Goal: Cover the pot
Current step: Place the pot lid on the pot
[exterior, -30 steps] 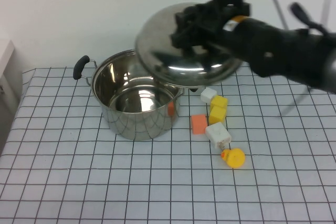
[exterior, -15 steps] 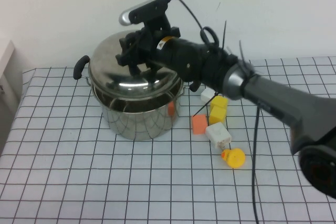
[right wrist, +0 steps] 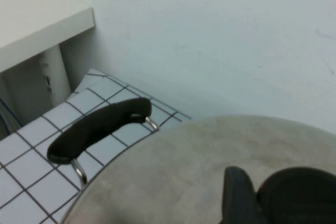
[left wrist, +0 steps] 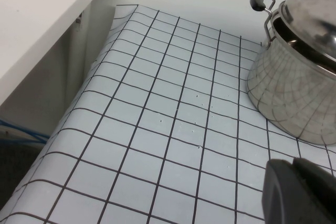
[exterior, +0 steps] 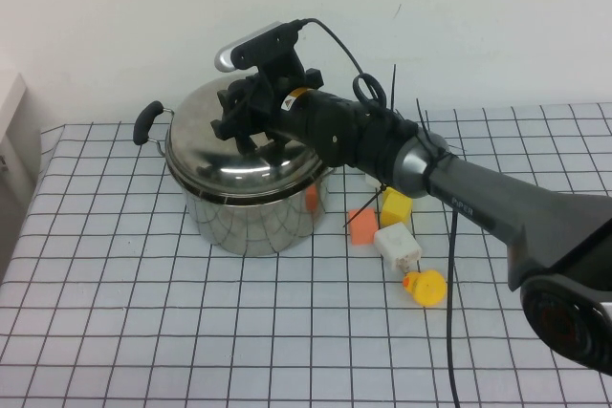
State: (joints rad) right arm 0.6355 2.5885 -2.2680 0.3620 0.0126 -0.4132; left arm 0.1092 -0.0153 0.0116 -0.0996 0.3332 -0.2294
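In the upper left-centre of the high view the pot (exterior: 251, 203) sits directly under the domed lid (exterior: 239, 155), whose knob the right gripper (exterior: 251, 121) clamps from above, while the left gripper (left wrist: 302, 192), fingers unreadable, stays well off left.

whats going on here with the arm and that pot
The right arm reaches across the table with its right pincer at the top of the domed lid, which rests on the steel pot. The left wrist view shows a dark gap under the lid's rim on one side. The left pincer is held up beside the pot. Toy blocks and a yellow duck lie to the pot's right.
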